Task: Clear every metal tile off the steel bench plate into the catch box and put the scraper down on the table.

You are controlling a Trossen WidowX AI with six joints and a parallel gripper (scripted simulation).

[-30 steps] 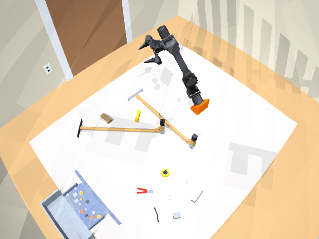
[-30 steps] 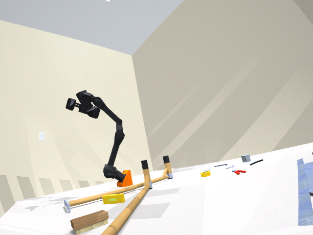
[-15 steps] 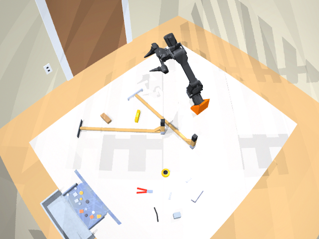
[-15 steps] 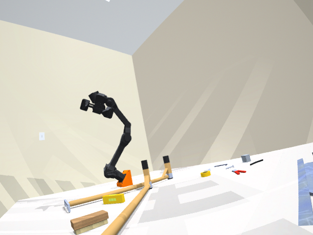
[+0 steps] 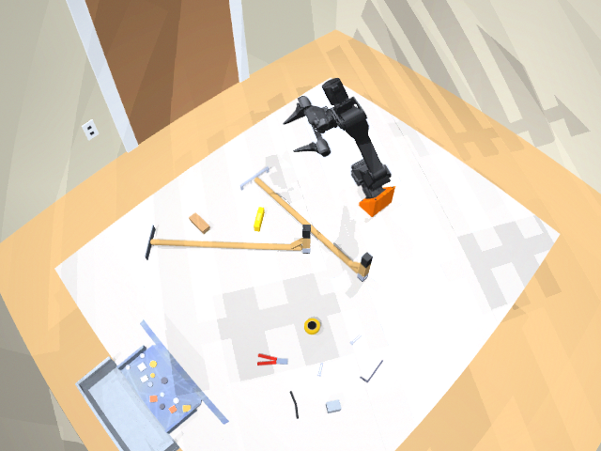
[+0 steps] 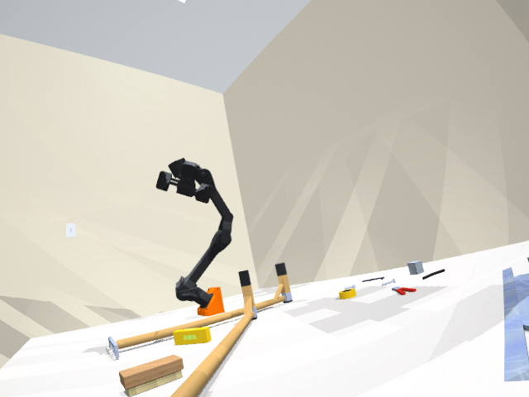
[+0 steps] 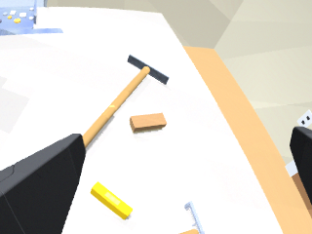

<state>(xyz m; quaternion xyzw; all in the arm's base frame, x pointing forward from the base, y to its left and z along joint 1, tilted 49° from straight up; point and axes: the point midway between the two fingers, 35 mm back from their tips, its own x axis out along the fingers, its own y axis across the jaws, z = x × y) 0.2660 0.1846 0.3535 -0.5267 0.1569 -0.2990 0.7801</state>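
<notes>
Your gripper (image 5: 304, 133) hangs high above the white table (image 5: 437, 272), jaws spread wide apart with nothing between them, well clear of every tool. Two long wooden-handled scrapers lie on the table, crossing near their upright black-capped grips. The dark-bladed scraper (image 5: 223, 243) stretches left, its black blade (image 5: 149, 242) at the far left end; the grey-bladed scraper (image 5: 300, 218) runs from below the gripper down to the right. Which one counts as the long scraper, you cannot tell for sure, though the dark-bladed one looks longer in the top view. A yellow level (image 5: 259, 218) and a wooden brush block (image 5: 199, 223) lie between the two handles. The metal tiles (image 5: 160, 385) sit scattered on the steel bench plate (image 5: 187, 388) at the lower left of the top view, with the catch box (image 5: 121, 402) touching its left end. A yellow tape roll (image 5: 312, 325) and red pliers (image 5: 269, 360) lie right of the plate.
</notes>
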